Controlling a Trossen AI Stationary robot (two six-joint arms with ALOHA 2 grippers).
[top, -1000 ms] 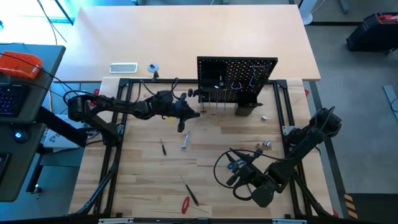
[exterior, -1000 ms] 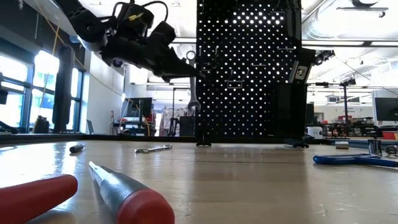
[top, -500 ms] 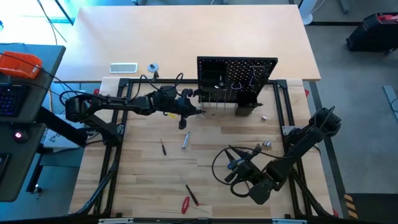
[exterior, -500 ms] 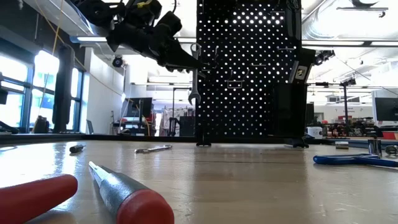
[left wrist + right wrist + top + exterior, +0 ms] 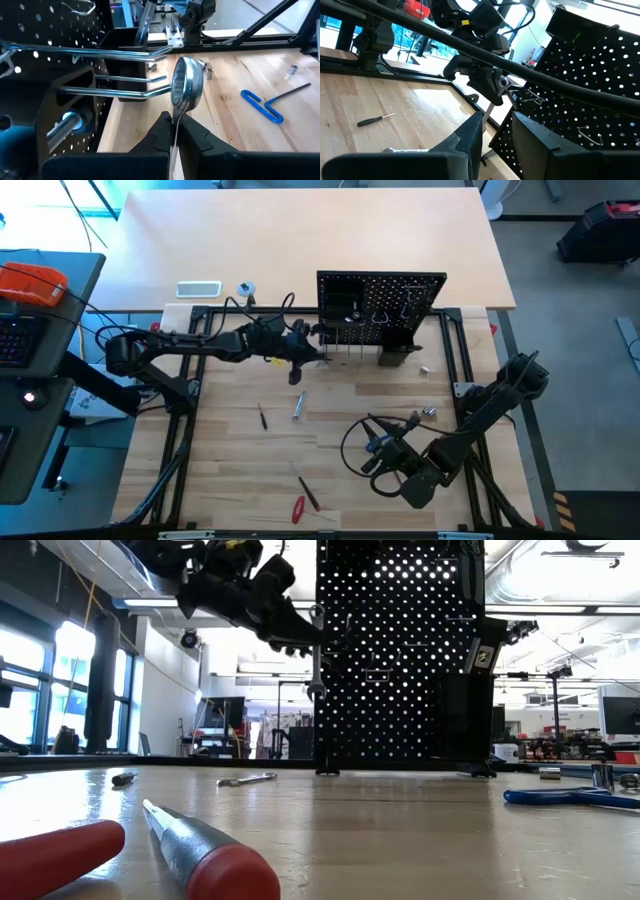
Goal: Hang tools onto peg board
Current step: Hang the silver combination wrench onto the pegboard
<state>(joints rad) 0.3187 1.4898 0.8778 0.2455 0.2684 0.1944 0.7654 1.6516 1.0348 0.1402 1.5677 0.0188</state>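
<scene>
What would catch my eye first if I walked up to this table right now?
Probably the left gripper, shut on a silver wrench and holding its ring end right by the wire hooks at the left edge of the black peg board. Next, the red-handled screwdriver lying at the table's near edge, and the right gripper waiting high over the wood, by the blue-handled hex key.

You have the peg board (image 5: 381, 315) upright at the worktop's (image 5: 340, 395) far edge, the wrench (image 5: 186, 91) raised at its left edge beside the hooks (image 5: 120, 90), screwdrivers (image 5: 304, 498) at the near edge, hex key (image 5: 272, 104) right.
</scene>
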